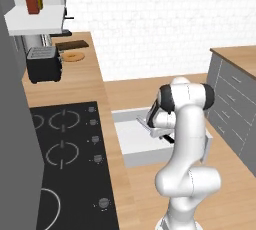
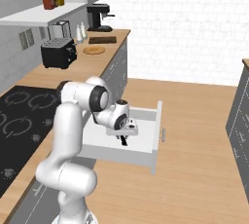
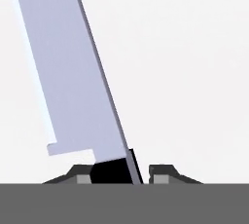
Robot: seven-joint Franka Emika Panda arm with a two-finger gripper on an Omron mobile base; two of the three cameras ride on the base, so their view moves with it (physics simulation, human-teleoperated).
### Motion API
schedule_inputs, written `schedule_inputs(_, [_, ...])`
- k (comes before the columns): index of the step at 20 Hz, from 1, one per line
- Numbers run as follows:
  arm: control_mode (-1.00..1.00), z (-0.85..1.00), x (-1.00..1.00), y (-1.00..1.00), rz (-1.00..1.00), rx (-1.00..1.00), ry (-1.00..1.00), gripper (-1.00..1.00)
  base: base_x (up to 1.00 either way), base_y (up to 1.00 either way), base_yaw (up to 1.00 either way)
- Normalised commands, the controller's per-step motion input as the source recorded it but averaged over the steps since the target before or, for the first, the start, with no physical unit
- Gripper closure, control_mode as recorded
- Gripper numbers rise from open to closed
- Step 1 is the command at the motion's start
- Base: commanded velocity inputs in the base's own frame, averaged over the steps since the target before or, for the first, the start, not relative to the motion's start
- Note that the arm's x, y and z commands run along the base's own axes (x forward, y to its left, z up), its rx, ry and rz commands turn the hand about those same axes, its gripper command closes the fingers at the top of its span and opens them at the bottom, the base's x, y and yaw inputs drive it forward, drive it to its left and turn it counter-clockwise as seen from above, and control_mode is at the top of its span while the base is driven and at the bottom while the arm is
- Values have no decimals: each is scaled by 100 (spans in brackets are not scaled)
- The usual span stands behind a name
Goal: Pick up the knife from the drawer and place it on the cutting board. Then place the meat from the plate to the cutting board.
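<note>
- The gripper [image 3: 120, 173] reaches down into the open drawer [image 2: 146, 157]; in the hand view its two dark fingertips [image 3: 163, 172] stand on either side of the black handle of the knife [image 3: 73, 72].
- The handle lies against the left tip, with a small gap to the right tip, so I cannot tell whether the jaws are clamped on it or only close around it.
- In the hand view the knife's long silver blade runs away from the fingers toward the top left, flat over the drawer's pale floor.
- In the right base view the gripper [image 2: 122, 139] is low inside the drawer, and a bit of the black handle shows just under the hand.
- In the left base view the knife [image 1: 144, 124] shows as a pale blade beside the wrist, inside the drawer [image 1: 131, 159].
- The drawer is pulled out from the counter beside the black cooktop [image 1: 65, 149].
- Far along the counter, the dark brown cutting board [image 2: 102, 40] lies just beside the round tan plate [image 2: 94, 49], near a black toaster [image 2: 58, 52] and a coffee machine [image 2: 98, 16].
- The meat is too small to make out on the plate.
</note>
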Motion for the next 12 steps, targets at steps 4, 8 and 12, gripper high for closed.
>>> schedule_inputs(4, [-100, 100, -60, 0, 0, 0, -5, 100, 0, 0, 0])
schedule_inputs(8, [-100, 100, -82, 0, 0, 0, -3, 100, 0, 0, 0])
schedule_inputs(12, [-100, 100, -89, 0, 0, 0, -4, 100, 0, 0, 0])
